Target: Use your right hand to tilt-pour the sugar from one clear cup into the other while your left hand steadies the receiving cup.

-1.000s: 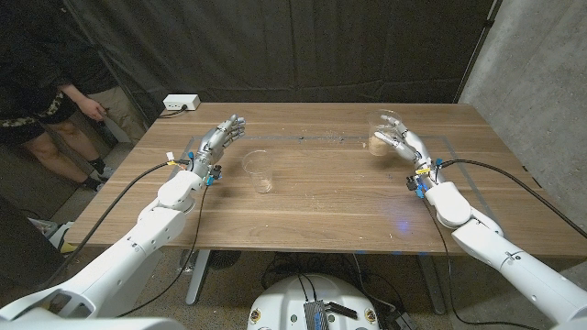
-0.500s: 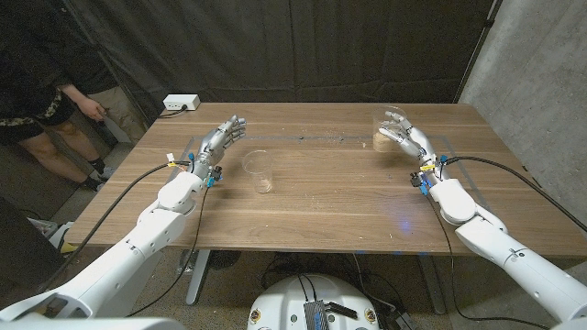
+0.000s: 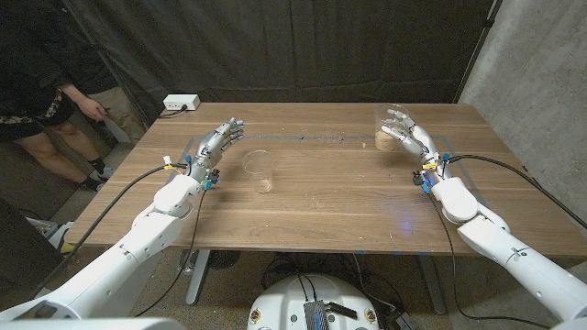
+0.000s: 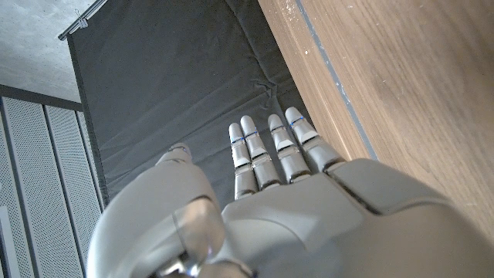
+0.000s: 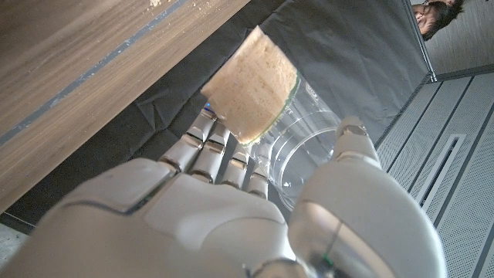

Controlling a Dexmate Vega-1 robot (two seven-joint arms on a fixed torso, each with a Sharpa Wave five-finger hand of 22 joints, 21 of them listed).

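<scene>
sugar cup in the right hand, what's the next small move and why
Probably carry the sugar cup across toward the empty cup, while the left hand closes in to steady it. The right hand grips the sugar cup far off at the table's right side, and the left hand stands open beside the empty cup, not touching it.

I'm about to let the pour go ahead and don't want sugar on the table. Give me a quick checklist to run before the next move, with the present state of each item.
1. Right hand holds the sugar cup: ok, fingers wrap it in the right wrist view.
2. Sugar is in that cup: ok, a tan layer sits at its bottom.
3. Empty cup stands upright, mouth up: ok.
4. Left hand steadies the empty cup: not ok, it is open and apart from the cup.
5. Sugar cup is above the empty cup: not ok, it is far over on the robot's right.
6. Table between the cups has nothing in the way: ok.
</scene>
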